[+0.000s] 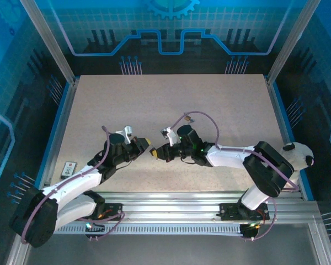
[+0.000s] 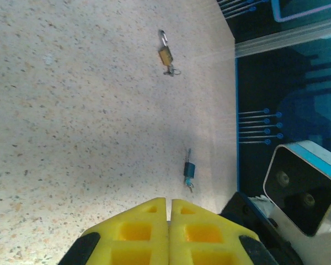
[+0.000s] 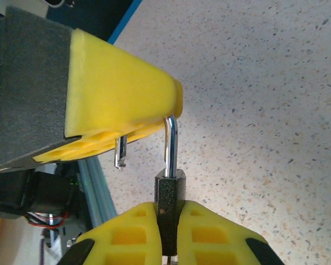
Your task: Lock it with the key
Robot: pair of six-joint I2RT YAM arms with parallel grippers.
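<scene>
A black padlock (image 3: 170, 190) stands upright between the yellow fingers of my right gripper (image 3: 170, 205), which is shut on its body. Its steel shackle (image 3: 171, 146) is open, with the free end hanging loose at the left. The bend of the shackle disappears into the yellow fingers (image 3: 127, 88) of my left gripper (image 2: 169, 201), which is shut on it. The two grippers (image 1: 145, 144) (image 1: 158, 153) meet tip to tip above the near middle of the table. A small dark blue padlock with a key lies loose on the table beyond the left fingertips.
A small brass padlock (image 2: 165, 55) with a key ring lies farther out on the speckled table (image 1: 209, 105). The right wrist's camera housing (image 2: 303, 187) sits close beside the left fingers. A small white device (image 1: 69, 168) lies on the table near its left edge. Aluminium rails (image 1: 171, 201) run along the near edge.
</scene>
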